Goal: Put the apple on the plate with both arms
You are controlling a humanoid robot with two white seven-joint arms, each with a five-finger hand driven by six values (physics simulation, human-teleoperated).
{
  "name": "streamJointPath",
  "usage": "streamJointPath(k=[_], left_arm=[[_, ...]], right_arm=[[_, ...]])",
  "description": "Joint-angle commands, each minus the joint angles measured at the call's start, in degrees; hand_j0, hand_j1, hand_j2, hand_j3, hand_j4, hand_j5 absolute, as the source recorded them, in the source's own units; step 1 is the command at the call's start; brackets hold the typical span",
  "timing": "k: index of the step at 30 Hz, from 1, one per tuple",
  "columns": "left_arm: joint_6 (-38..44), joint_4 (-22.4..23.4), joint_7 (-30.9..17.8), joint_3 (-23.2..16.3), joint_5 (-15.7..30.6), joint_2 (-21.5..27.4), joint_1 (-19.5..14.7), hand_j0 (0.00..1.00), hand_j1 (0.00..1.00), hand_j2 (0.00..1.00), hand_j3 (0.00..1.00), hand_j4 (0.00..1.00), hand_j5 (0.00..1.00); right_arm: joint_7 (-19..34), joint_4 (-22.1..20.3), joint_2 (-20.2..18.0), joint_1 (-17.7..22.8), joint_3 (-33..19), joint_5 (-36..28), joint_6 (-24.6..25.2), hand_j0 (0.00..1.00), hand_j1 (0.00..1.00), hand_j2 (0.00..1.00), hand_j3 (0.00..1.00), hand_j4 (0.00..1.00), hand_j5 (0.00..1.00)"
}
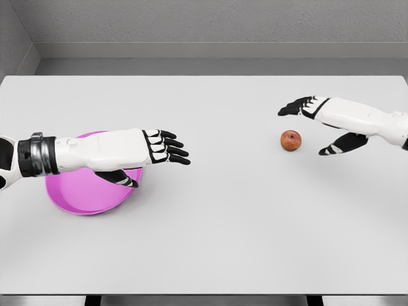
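Head view: the apple sits on the white table, well to the right of the pink plate, which serves here as the reference landmark. The plate lies flat near the left side of the table. The left hand extends over the right rim of the plate, palm down, fingers released and stretched toward the apple, thumb hanging below; it grasps nothing. This position appears to keep the left arm stationed at the plate, ready to steady it or to receive the fruit, as the task calls for both arms. The right hand is far to the right of the plate, just beside the apple on its far-right side, not touching it. Its fingers are released and spread, with the thumb separated below, forming an open span that faces the apple; this suggests a pre-grasp posture. The apple rests upright, with its stem dimple facing upward. It is nearly round, so no distinct long axis can be identified. The apple is not yet lifted, and the transfer to the plate remains to be done.
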Motion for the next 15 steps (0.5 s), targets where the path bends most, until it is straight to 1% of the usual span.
streamJointPath(k=[1, 2, 4, 8, 10, 12, 15], left_arm=[[0.09, -0.01, 0.01, 0.05, 0.40, 0.05, 0.00, 1.00, 1.00, 1.00, 1.00, 1.00, 1.00], [0.09, -0.01, 0.01, 0.05, 0.40, 0.05, 0.00, 1.00, 1.00, 1.00, 1.00, 1.00, 1.00], [0.09, -0.01, 0.01, 0.05, 0.40, 0.05, 0.00, 1.00, 1.00, 1.00, 1.00, 1.00, 1.00], [0.09, 0.08, 0.01, 0.05, 0.40, 0.05, 0.00, 1.00, 1.00, 1.00, 1.00, 1.00, 1.00], [0.09, 0.08, 0.01, 0.14, 0.40, 0.05, 0.00, 1.00, 1.00, 1.00, 1.00, 1.00, 1.00], [0.09, 0.08, -0.08, 0.05, 0.40, 0.05, -0.09, 1.00, 1.00, 1.00, 1.00, 1.00, 1.00], [0.09, 0.08, -1.40, 0.13, 0.40, 0.05, -0.09, 1.00, 1.00, 1.00, 1.00, 1.00, 1.00]], right_arm=[[-0.02, 1.41, 1.49, -0.09, 0.92, -0.38, 1.33, 1.00, 1.00, 1.00, 1.00, 1.00, 1.00], [-0.02, 2.20, 2.01, -0.53, 1.80, -0.38, 2.47, 1.00, 1.00, 1.00, 1.00, 1.00, 1.00], [-0.02, 3.96, 2.54, -1.23, 3.47, -0.38, 2.91, 1.00, 1.00, 1.00, 1.00, 1.00, 1.00], [-0.02, 5.46, 2.72, -1.58, 4.44, -0.38, 3.00, 1.00, 1.00, 1.00, 1.00, 1.00, 1.00], [-0.02, 7.30, 3.68, -1.67, 4.88, -0.38, 2.91, 1.00, 1.00, 1.00, 1.00, 1.00, 1.00], [-0.02, 8.45, 3.77, -1.93, 5.06, -0.38, 2.91, 1.00, 1.00, 1.00, 1.00, 1.00, 1.00], [-0.02, 9.59, 4.12, -2.63, 6.02, -0.29, 2.91, 1.00, 1.00, 1.00, 1.00, 1.00, 1.00]])
